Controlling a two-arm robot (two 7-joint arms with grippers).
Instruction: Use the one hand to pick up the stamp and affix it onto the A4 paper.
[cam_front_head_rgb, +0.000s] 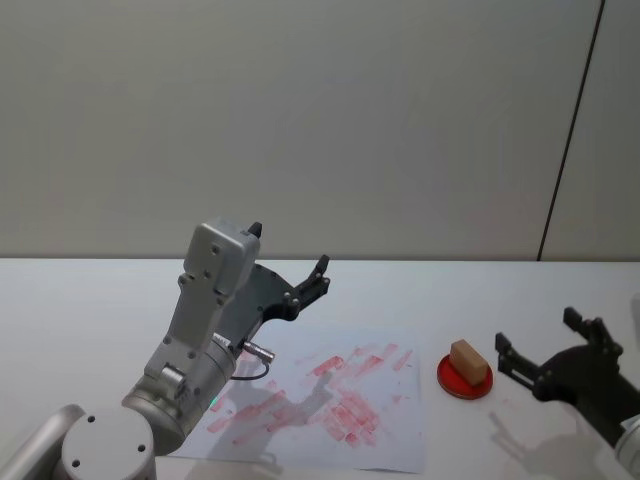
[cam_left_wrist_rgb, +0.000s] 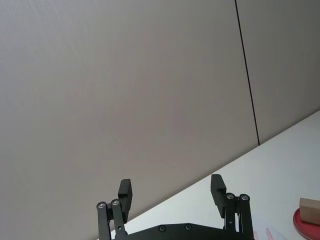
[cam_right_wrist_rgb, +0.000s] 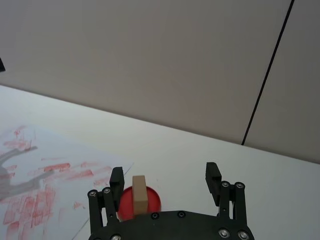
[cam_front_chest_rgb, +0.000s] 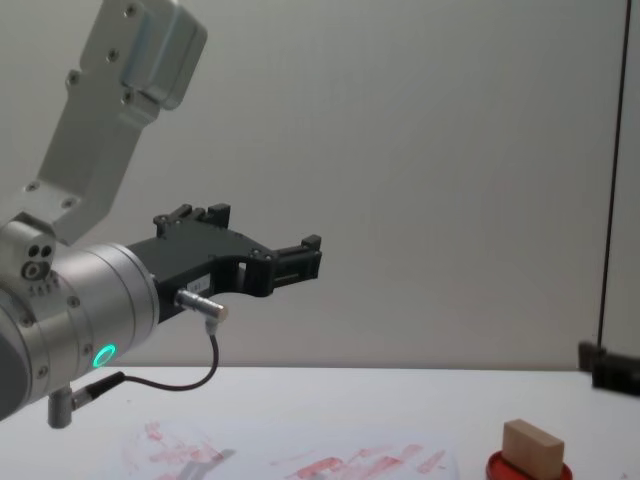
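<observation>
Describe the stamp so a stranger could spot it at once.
On the white table, look right of the red-smeared paper to the round red pad. The stamp is the block on that pad, before the open right claw: the one tan wooden thing there.

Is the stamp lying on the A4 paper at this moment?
No, the stamp sits on the round red ink pad, which lies to the right of the A4 paper, off its edge.

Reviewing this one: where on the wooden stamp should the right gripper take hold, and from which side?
Grip the stamp by its upper half, across its two broad flat sides; its base sits on the red ink pad. Come from the right, where the open right gripper faces its narrow end.
</observation>
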